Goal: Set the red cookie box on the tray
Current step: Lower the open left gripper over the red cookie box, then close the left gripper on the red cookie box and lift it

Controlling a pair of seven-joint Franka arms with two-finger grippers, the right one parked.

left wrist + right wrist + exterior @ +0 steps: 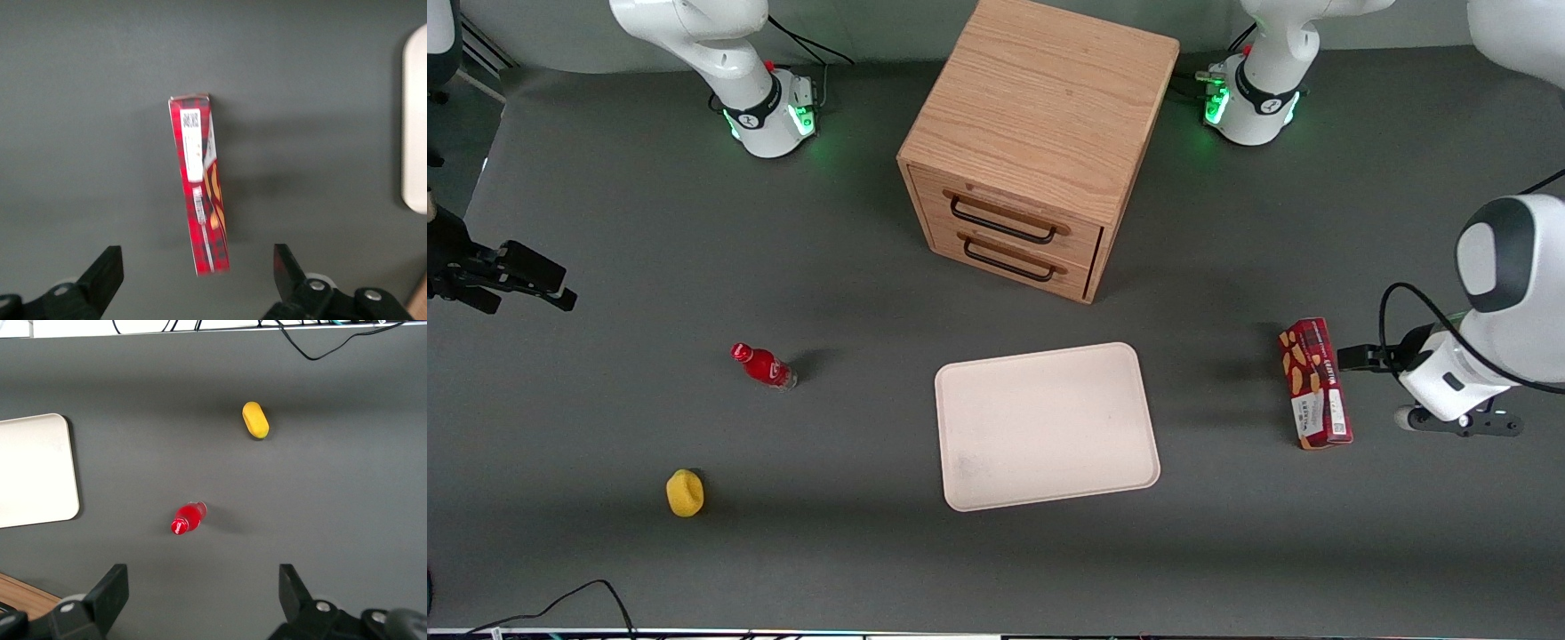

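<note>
End effector (197, 270) of the left arm hangs above the counter (605, 533) at the working arm's end, with its fingers (107, 267) spread wide and nothing between them. In the wrist view the near end of the box (1315, 383) lies in the gap between the two fingertips, clear of both.

Box: lies on the counter beside the tray (1047, 425), toward the working arm's end, apart from it with bare counter between. It rests on a narrow long side, its long axis running roughly parallel to the tray's short edge. White label patches face up and cookie pictures face the tray.

Tray: flat on the counter, nearer the front camera than the cabinet (1032, 142), nothing on it.

Cabinet: wooden, two drawers with dark handles, both closed.

Bottle (763, 365): small and red, standing upright, beside the tray toward the parked arm's end, well apart from it.

Yellow item (685, 493): nearer the front camera than the bottle, also well apart from the tray.
</note>
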